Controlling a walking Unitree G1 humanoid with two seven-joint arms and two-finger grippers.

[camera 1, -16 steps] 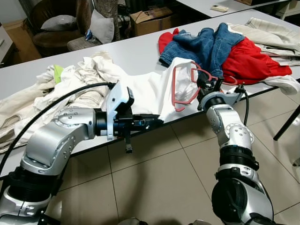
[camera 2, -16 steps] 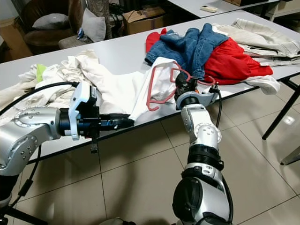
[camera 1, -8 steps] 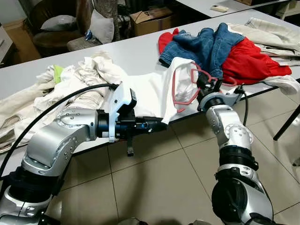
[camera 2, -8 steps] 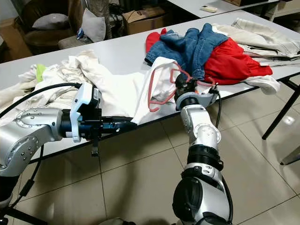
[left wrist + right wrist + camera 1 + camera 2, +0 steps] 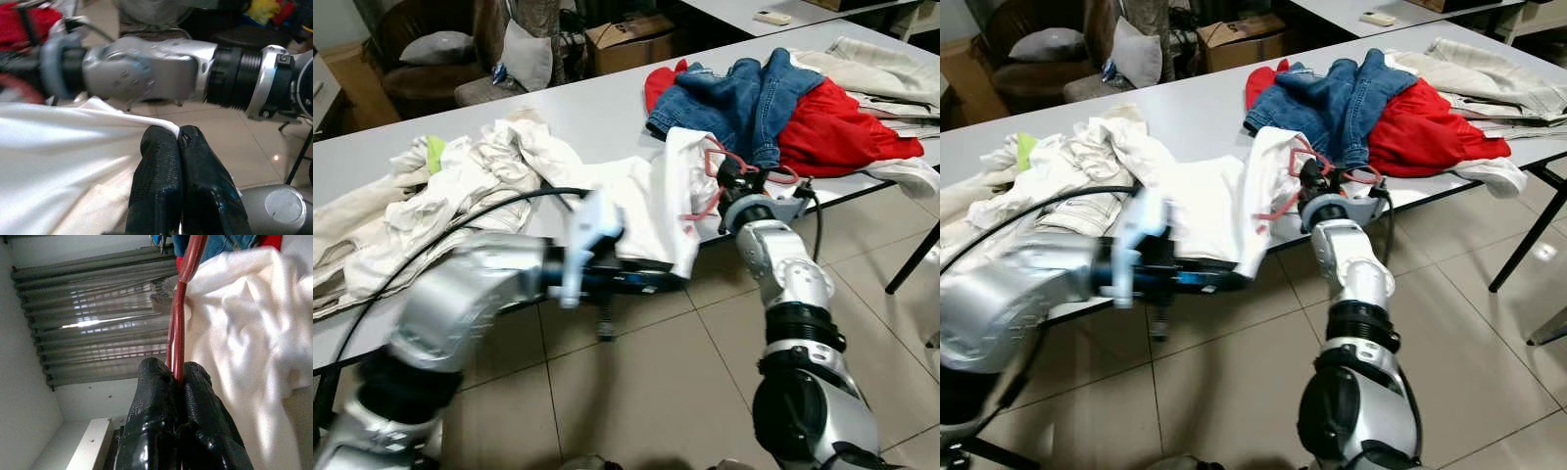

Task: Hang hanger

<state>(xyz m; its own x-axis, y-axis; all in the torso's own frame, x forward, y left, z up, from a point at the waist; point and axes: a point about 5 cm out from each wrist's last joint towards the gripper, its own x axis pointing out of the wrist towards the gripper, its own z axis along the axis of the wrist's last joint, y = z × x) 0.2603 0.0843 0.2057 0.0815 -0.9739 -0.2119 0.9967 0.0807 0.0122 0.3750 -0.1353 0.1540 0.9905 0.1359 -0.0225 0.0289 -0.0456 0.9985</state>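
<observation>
Red hanger (image 5: 707, 192): at the table (image 5: 597, 117) front edge, partly inside the white shirt (image 5: 641, 201), hook toward the jeans (image 5: 744, 93), long axis running front to back. Right end effector (image 5: 177, 382): clamped on the hanger's rod, as its wrist view shows close up. Left end effector (image 5: 178, 147): pinched shut on the shirt's hem, blurred in the head views.

A long pale grey bench (image 5: 597, 113) carried heaps of clothing: cream and off-white garments (image 5: 431, 191) lay piled toward its left end, and a white shirt (image 5: 641, 196) spread at the middle draped over the near edge. Toward the right end lay blue jeans (image 5: 744, 88) over a red garment (image 5: 842, 127), with beige cloth (image 5: 881, 69) at the far right corner.
</observation>
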